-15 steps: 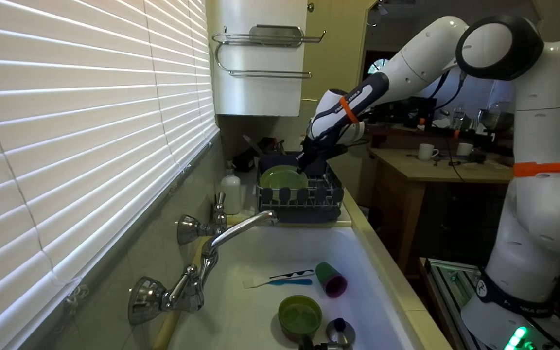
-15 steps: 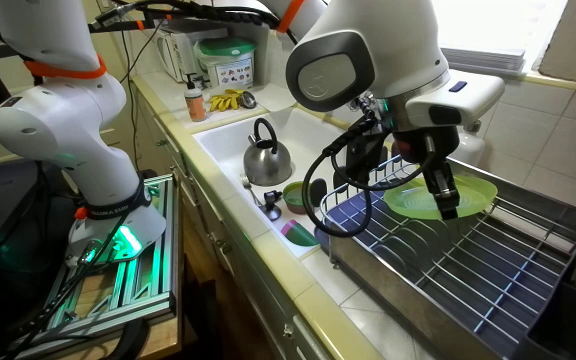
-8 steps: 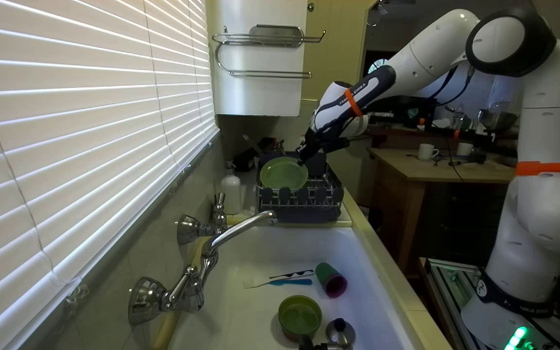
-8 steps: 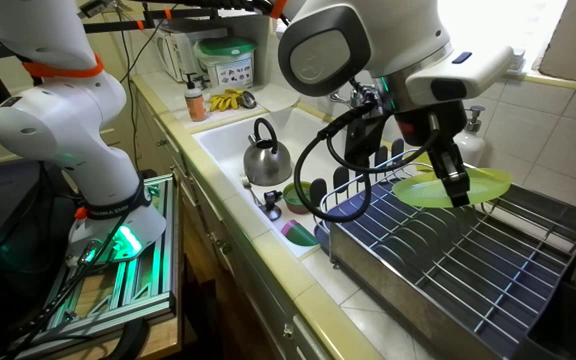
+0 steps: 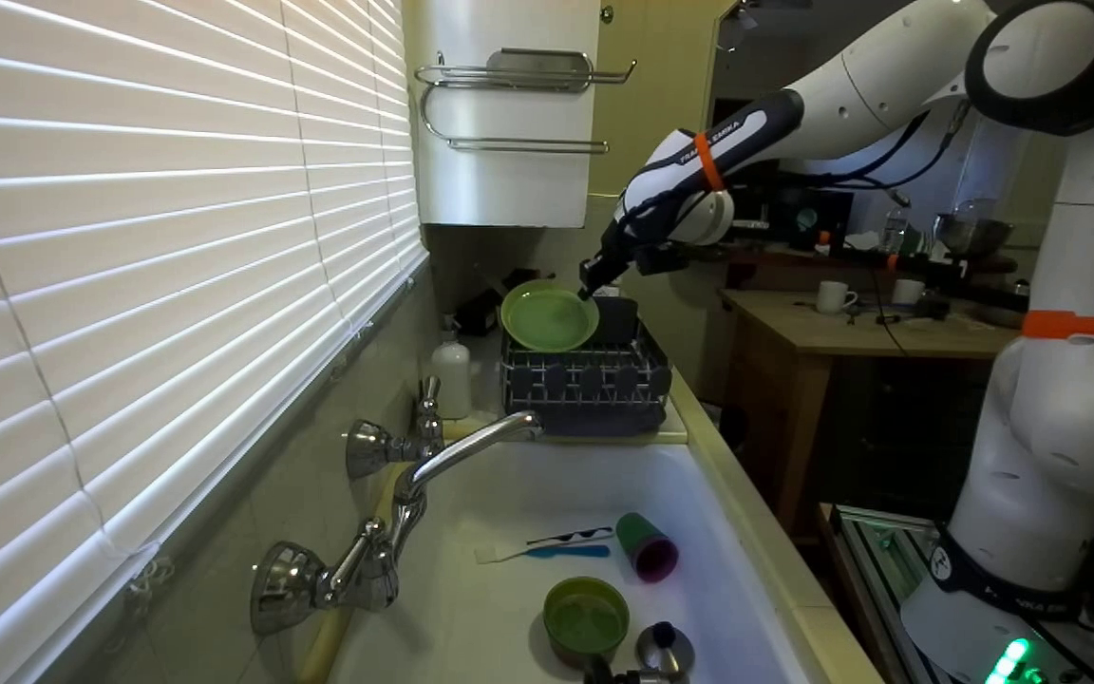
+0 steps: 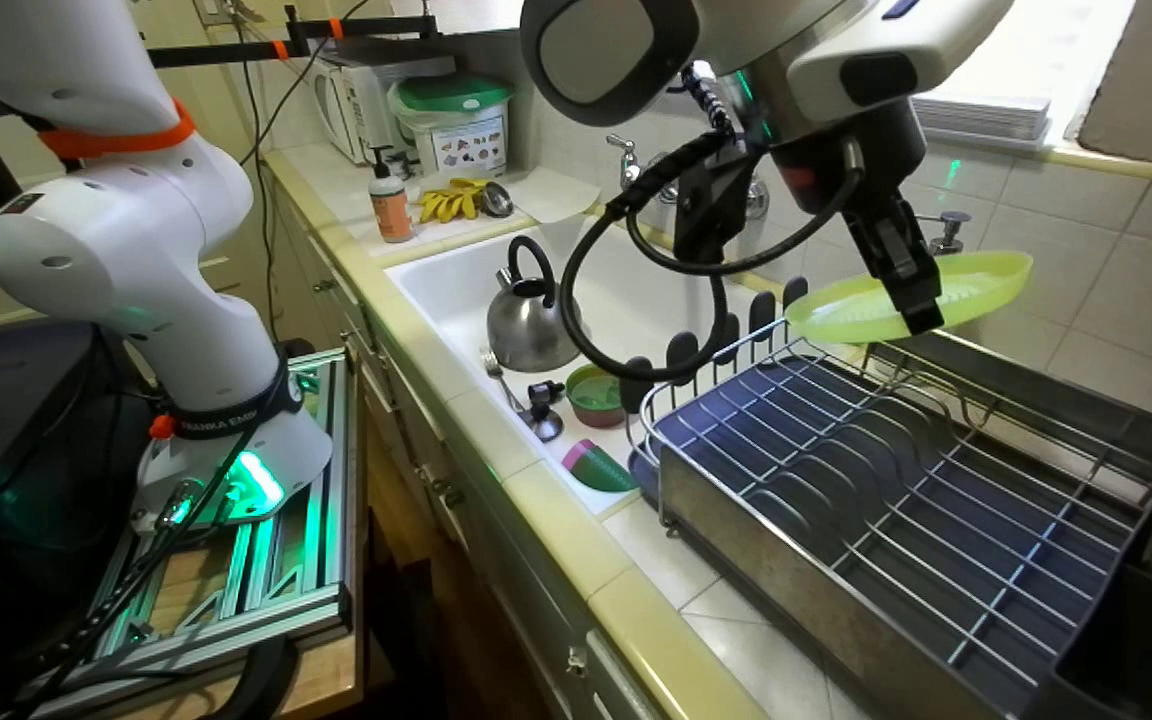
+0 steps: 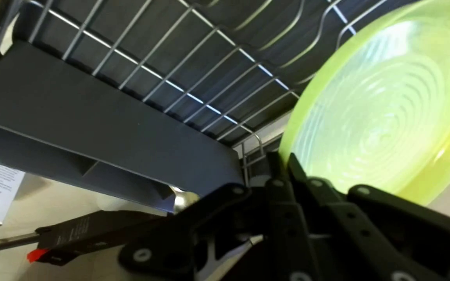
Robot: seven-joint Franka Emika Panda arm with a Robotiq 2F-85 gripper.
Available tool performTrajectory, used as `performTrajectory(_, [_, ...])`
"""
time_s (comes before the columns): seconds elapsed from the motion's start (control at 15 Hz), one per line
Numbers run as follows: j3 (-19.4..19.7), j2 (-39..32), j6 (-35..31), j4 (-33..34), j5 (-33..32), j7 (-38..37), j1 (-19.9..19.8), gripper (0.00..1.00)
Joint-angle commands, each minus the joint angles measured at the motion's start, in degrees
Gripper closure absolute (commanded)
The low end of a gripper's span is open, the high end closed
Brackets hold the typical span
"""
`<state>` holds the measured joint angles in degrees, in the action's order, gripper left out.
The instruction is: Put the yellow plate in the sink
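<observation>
The yellow plate (image 5: 550, 316) is round and lime green-yellow. It hangs tilted above the back of the dish rack, apart from the wires in an exterior view (image 6: 981, 285). My gripper (image 5: 586, 290) is shut on its rim; the fingertips also show in an exterior view (image 6: 923, 318). In the wrist view the fingers (image 7: 285, 164) pinch the near edge of the plate (image 7: 381, 109). The white sink (image 5: 471, 589) lies in front of the rack, with a chrome faucet (image 5: 476, 446) reaching over it. The sink also shows in an exterior view (image 6: 461, 275).
The dark dish rack (image 6: 796, 570) has upright prongs at its sink side and a utensil holder (image 7: 111, 125). The sink holds a green bowl (image 5: 585, 613), a green-purple cup (image 5: 647, 546), a blue-handled brush (image 5: 571, 551) and a kettle (image 6: 531, 320). A soap bottle (image 5: 452, 375) stands beside the rack.
My gripper has lifted the plate up out of the rack, and the arm has risen with it. The plate is now above the wires and tilts more. The things in the sink have not moved.
</observation>
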<state>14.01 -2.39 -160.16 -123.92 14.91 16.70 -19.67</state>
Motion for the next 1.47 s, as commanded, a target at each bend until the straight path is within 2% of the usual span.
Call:
performTrajectory(0.0, [-2.0, 5.8, 4.0, -2.9, 9.6, 10.3, 0.7, 0.99])
performTrajectory(0.2, [-2.6, 7.7, 8.8, -3.8, 10.4, 14.7, 1.6, 0.99])
performTrajectory(0.27, [-2.9, 8.1, 10.6, -4.2, 9.1, 15.4, 1.8, 0.99])
performTrajectory(0.33, [-1.1, 8.9, 12.7, -4.9, 7.0, 15.6, 4.0, 0.99])
performTrajectory(0.67, [-1.5, 8.4, 19.6, -6.3, -0.8, 17.5, 6.4, 0.99])
performTrajectory(0.8, [-2.2, 8.2, 20.8, -7.0, -4.3, 17.5, 7.5, 0.99])
performTrajectory(1.07, [-4.3, 8.7, 19.7, -8.9, -17.3, 13.2, 9.1, 0.99])
performTrajectory(1.2, [-5.3, 8.5, 19.6, -9.3, -21.9, 12.6, 10.1, 0.99])
performTrajectory(1.33, [-5.9, 8.3, 18.7, -9.8, -22.5, 12.4, 11.2, 0.99])
performTrajectory(1.4, [-5.1, 7.4, 19.3, -8.4, -20.4, 13.5, 11.0, 0.96])
